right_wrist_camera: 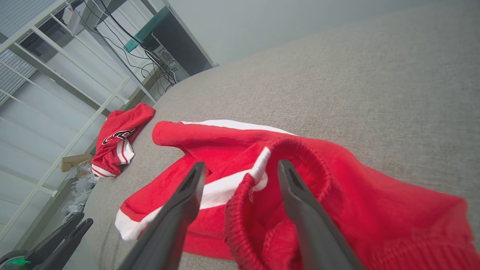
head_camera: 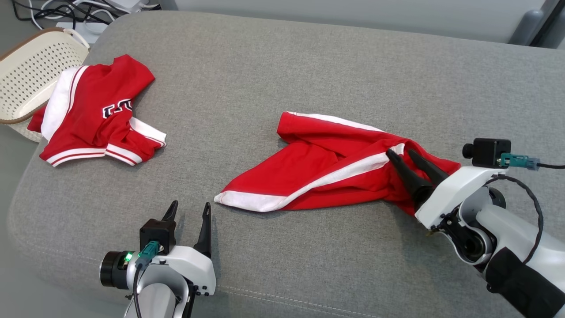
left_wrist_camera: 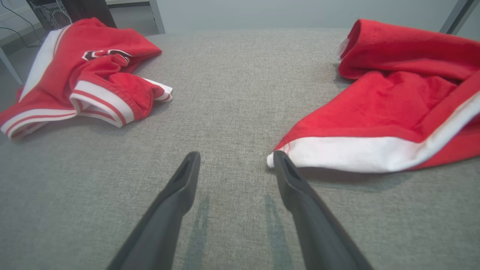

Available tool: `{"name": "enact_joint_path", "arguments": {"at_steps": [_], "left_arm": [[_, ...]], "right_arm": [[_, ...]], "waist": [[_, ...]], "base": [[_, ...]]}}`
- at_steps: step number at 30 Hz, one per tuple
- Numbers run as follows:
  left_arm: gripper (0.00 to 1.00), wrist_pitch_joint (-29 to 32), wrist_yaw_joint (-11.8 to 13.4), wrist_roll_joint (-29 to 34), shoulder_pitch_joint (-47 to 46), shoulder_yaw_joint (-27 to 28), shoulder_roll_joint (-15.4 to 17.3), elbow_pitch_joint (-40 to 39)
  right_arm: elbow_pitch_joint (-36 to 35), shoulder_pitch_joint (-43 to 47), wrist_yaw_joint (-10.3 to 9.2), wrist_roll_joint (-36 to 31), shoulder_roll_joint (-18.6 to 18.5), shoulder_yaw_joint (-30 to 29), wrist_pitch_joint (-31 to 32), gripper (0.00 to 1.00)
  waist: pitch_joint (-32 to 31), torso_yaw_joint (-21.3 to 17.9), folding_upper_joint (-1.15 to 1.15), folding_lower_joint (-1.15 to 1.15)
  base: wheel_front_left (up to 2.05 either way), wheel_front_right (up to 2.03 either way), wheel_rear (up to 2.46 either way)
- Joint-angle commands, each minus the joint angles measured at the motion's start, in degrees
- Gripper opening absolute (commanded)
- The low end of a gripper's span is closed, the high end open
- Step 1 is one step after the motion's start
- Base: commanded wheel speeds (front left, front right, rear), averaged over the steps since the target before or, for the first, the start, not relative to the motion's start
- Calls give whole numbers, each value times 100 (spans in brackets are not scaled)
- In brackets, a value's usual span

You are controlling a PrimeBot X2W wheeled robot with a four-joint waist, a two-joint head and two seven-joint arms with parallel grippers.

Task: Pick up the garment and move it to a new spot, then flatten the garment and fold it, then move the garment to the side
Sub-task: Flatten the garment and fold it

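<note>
The garment (head_camera: 326, 163) is a pair of red shorts with white side stripes, lying crumpled at the centre right of the grey cushion (head_camera: 273, 70). My right gripper (head_camera: 400, 153) stands open over its elastic waistband (right_wrist_camera: 240, 210); a fold of the waistband rises between the fingers. Near the front edge, my left gripper (head_camera: 189, 210) is open and holds nothing. Its right fingertip (left_wrist_camera: 279, 157) is just beside the white hem corner (left_wrist_camera: 337, 153) of the garment (left_wrist_camera: 393, 105), resting low over the cushion. The left gripper (right_wrist_camera: 85, 218) also appears low at the left of the right wrist view.
A second red garment (head_camera: 95, 115) with white trim and lettering lies bunched at the cushion's far left. A cream perforated basket (head_camera: 31, 70) sits beyond that edge, with cables (head_camera: 48, 11) on the floor behind. Metal shelving (right_wrist_camera: 56, 75) stands past the cushion.
</note>
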Motion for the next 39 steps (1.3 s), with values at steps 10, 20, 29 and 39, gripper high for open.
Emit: {"name": "enact_joint_path", "arguments": {"at_steps": [10, 20, 29, 39], "left_arm": [[100, -35, -137, -69, -88, 209, 57, -415], [100, -35, -609, -1500, -191, 489, 56, -791], [100, -35, -1040, -2481, -353, 299, 56, 225], [100, -35, -1187, -2575, -443, 149, 56, 729]], "right_arm": [[284, -169, 1, 217, 32, 4, 86, 0], [-696, 177, 1, 490, -557, 121, 306, 0], [-1237, 630, 1, 620, -981, 292, 397, 0], [-1219, 637, 1, 592, -929, 336, 301, 0]], "waist": [[125, 11, 0, 0], [52, -340, 0, 0], [23, -691, 0, 0], [87, -752, 0, 0]], "base": [[0, 0, 0], [0, 0, 0], [0, 0, 0], [0, 0, 0]]}}
